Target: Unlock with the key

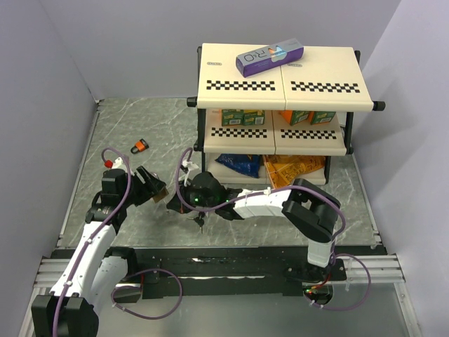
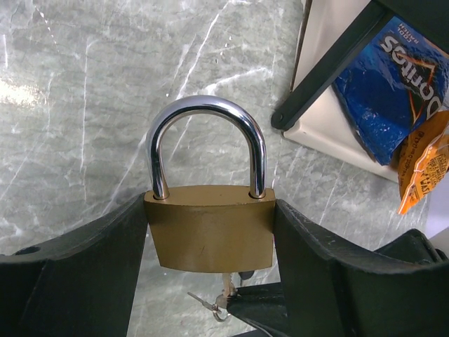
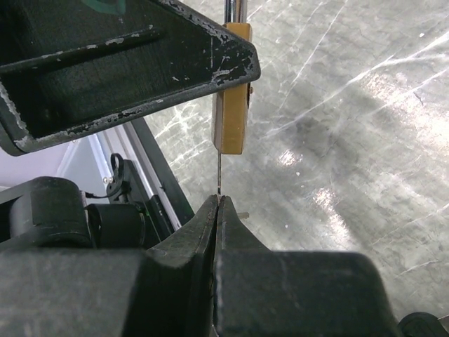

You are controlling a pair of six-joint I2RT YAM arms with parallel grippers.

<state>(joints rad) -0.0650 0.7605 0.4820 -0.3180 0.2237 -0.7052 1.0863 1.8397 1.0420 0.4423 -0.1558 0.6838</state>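
The left gripper (image 2: 210, 239) clamps a brass padlock (image 2: 210, 228) by its two flat sides, body upright above the marbled table and jaws spread only as wide as the lock's body. Directly under the brass padlock, the right gripper (image 3: 217, 203) has its fingertips pinched together on the key (image 3: 219, 175). The key's thin silver blade rises from that pinch and meets the padlock's underside, where the keyway should be. The left wrist view shows a spare key (image 2: 209, 303) dangling on a ring just below the padlock, beside the right gripper's tip. Both legs of the chrome shackle (image 2: 207, 112) sit down in the padlock's top, so the lock reads as closed. I judge the pick-up of lock and key as done and the alignment as reached or nearly so. How deep the blade has entered cannot be told from the edge-on view. What looks left is pushing the key home, turning it, and getting the shackle to spring free. A small orange padlock (image 1: 141, 146) lies well apart from the brass padlock on the table, untouched.
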